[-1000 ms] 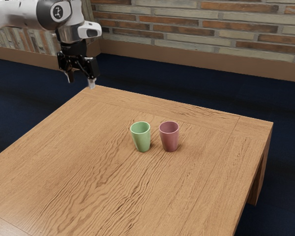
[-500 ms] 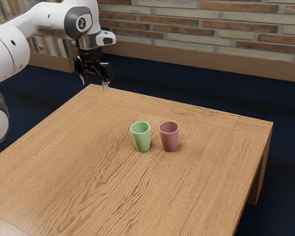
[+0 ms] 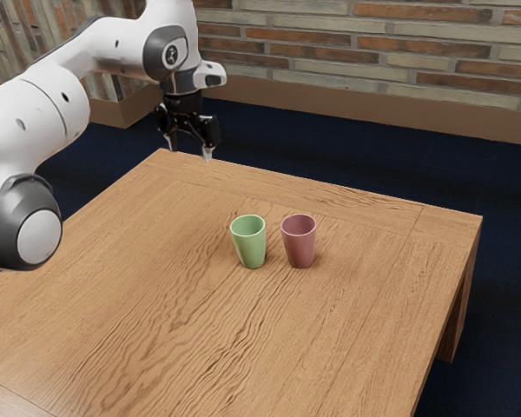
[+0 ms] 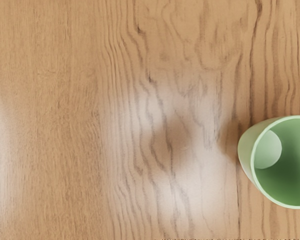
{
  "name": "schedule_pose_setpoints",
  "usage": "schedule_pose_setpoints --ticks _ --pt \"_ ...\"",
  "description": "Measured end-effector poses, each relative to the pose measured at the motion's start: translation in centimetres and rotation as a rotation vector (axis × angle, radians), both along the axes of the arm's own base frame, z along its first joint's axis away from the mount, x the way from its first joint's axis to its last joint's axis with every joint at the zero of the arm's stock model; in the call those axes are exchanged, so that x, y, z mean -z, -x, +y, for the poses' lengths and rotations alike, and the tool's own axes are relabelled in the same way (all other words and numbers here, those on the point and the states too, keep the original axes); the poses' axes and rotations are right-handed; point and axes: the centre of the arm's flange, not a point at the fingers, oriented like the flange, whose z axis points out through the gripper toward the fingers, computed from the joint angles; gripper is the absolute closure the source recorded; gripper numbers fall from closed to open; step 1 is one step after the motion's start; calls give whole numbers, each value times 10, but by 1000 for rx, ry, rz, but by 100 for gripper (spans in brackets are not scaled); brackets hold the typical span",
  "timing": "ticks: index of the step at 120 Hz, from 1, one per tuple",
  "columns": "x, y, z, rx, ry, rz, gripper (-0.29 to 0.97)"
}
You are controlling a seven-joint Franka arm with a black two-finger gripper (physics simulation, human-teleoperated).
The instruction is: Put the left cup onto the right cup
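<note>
The green cup [image 3: 248, 241] is seen upright, mouth up, near the middle of the desk [image 3: 139, 313]. The pink cup [image 3: 299, 240] is set just beside it toward the exterior view's right, apart from it. Farther back, over the desk's far edge, the jaws are held spread and empty, pointing down. The green cup lies well apart from them, lower and nearer the camera.

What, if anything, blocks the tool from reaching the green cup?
Likely nothing: the open tool hangs above the table; bare wood lies between it and the green cup, with the pink cup beyond.
</note>
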Motion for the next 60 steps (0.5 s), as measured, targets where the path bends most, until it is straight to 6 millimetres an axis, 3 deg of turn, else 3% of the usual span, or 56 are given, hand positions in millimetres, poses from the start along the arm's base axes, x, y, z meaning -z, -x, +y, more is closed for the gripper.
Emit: schedule_pose_setpoints --ticks 45,60 --pt "73 0 -2 -5 24 104 0" --pt "84 0 -2 -7 31 110 0"
